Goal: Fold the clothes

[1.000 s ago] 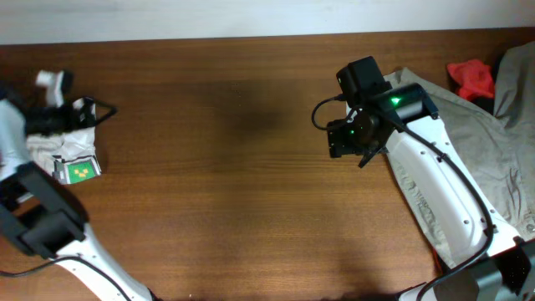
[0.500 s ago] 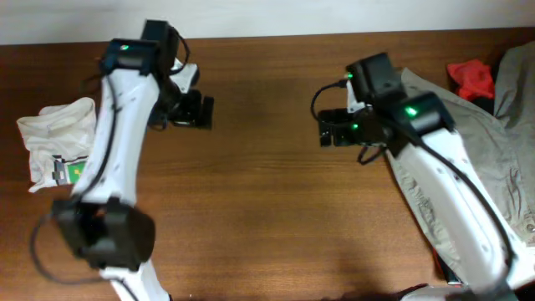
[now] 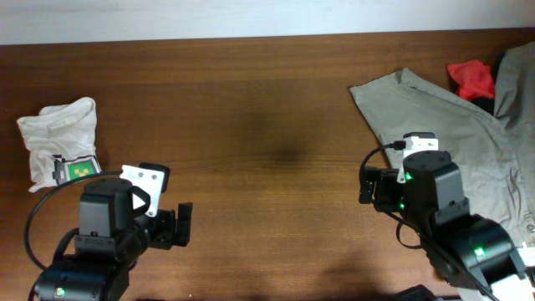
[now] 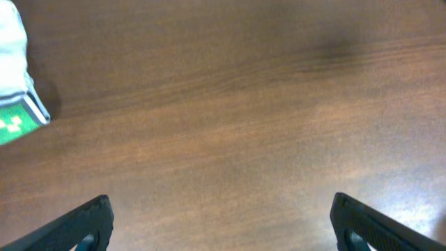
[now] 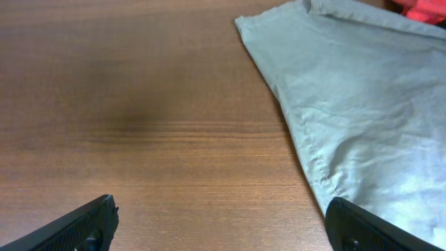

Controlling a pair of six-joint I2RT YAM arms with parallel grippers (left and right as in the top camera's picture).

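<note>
The clothes (image 3: 57, 134) lie in a small white bundle far to the left on the surface (image 3: 267, 125), with the tag (image 3: 78, 170) on the near side. The left gripper (image 3: 182, 227) is near them, wide open and holding nothing. If it pinches only the tag or one thin layer, the bundle could come apart. A push could also slide it away. The right gripper (image 3: 368, 186) is wide open and empty too, just beside the grey garment (image 3: 456, 125), so it could grab that one by mistake. I cannot see how neat the folds are inside the bundle. The left wrist view shows only its corner. The grey garment is cut off at the right edge, and the right wrist view shows just a bit of the red cloth (image 3: 472, 78).
</note>
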